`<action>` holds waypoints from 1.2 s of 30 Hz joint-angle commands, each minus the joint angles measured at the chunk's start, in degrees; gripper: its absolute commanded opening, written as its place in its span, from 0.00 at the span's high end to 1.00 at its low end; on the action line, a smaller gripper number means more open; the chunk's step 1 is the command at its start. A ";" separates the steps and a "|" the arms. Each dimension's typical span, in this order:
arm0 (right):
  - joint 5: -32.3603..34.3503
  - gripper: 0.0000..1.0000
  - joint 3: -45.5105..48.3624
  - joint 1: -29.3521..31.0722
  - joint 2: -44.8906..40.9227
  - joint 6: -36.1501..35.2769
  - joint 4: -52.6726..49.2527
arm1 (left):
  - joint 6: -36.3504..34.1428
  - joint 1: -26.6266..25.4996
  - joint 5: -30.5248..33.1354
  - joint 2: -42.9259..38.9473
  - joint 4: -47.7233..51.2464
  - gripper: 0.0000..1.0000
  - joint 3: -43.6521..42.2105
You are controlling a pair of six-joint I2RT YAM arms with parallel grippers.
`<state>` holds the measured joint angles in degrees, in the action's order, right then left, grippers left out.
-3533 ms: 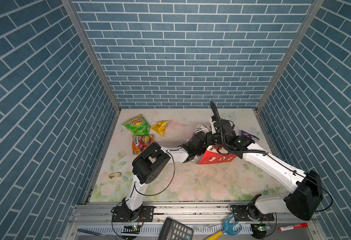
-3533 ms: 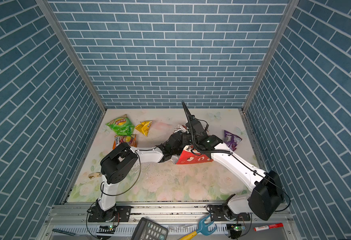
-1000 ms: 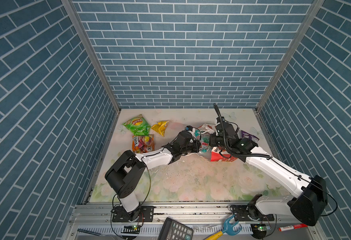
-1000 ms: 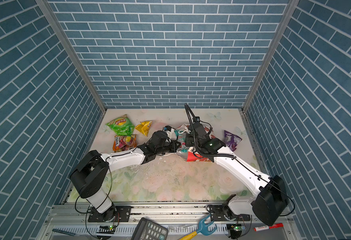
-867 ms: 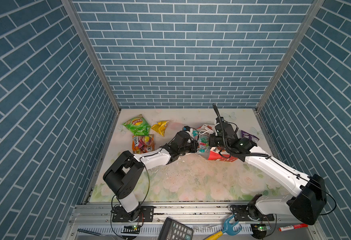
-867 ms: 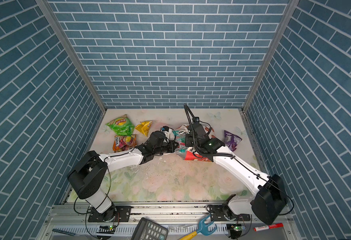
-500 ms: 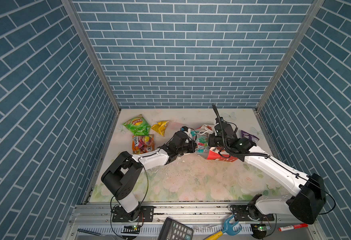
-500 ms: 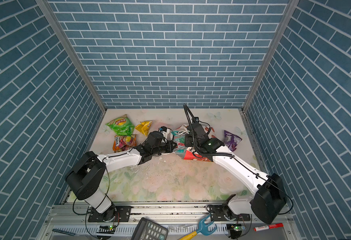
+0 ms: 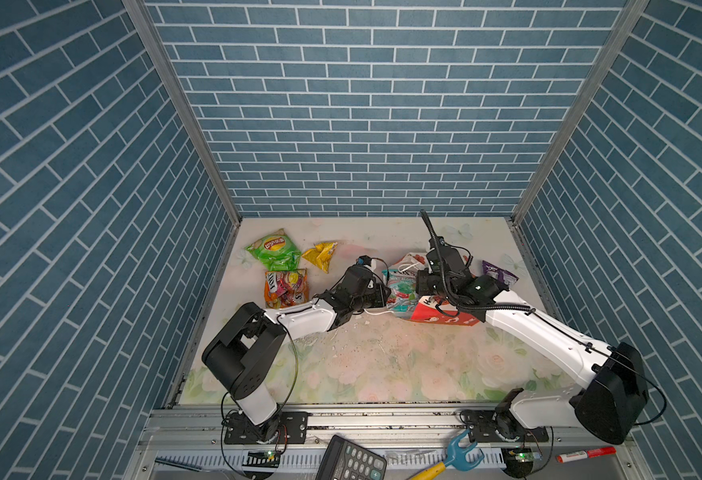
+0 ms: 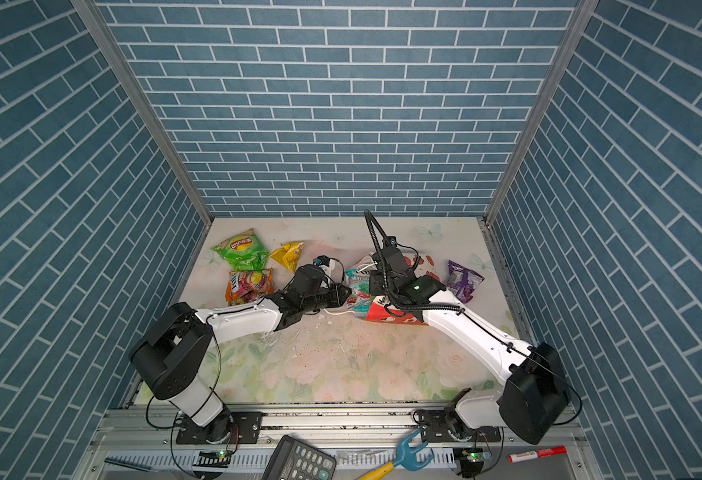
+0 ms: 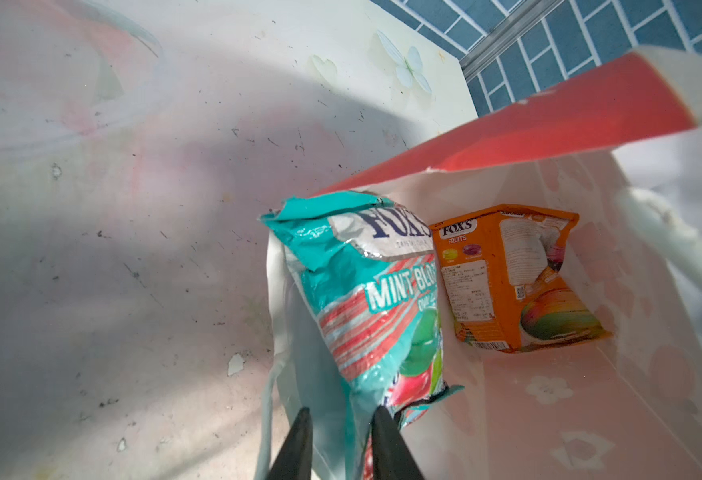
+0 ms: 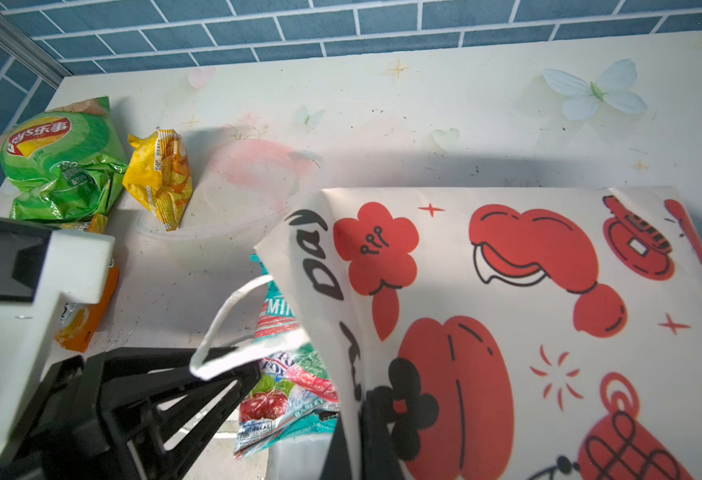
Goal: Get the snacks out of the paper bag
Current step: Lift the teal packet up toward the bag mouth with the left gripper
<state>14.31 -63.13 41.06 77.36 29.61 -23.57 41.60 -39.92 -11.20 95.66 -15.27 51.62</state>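
The paper bag (image 9: 445, 318) lies on its side, mouth towards the left. My right gripper (image 12: 357, 440) is shut on its upper wall (image 12: 507, 291) at the rim. A teal-white Fox's packet (image 11: 362, 291) lies half out of the mouth. My left gripper (image 11: 341, 419) is open, with the packet's lower edge between its parted fingers. An orange Fox's packet (image 11: 520, 282) lies deeper inside the bag. On the table to the left are a green Lay's packet (image 9: 273, 249), a yellow packet (image 9: 320, 255) and an orange packet (image 9: 286, 286). A purple packet (image 9: 497, 274) lies right of the bag.
Blue brick walls close in the table on three sides. A white cord handle (image 12: 233, 316) hangs over the bag's mouth. On the front rail lie a calculator (image 9: 349, 459), a blue-and-yellow tool (image 9: 453, 455) and a red marker (image 9: 586, 454).
My left gripper has drawn back leftwards from inside the bag, bringing the teal-white packet to the mouth, and its jaws have just parted. The right gripper has kept its hold.
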 commanded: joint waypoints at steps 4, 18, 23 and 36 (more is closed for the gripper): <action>0.37 1.00 0.83 -0.23 -0.54 0.89 -1.06 | 3.37 1.75 -2.53 4.46 -5.42 0.63 -0.26; -1.23 1.00 0.21 -0.28 1.20 0.98 -0.26 | 4.52 1.78 -5.18 6.48 -8.72 0.65 1.07; -1.73 1.00 -0.36 -0.26 1.87 0.98 -0.13 | 4.90 1.69 -6.06 7.51 -8.67 0.64 2.55; -1.74 1.00 -1.23 -0.23 3.22 0.84 0.45 | 5.77 0.31 -7.71 7.97 -7.24 0.60 3.65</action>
<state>12.56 -62.76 40.97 79.81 29.58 -24.18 47.27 -38.92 -18.13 103.26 -22.96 54.13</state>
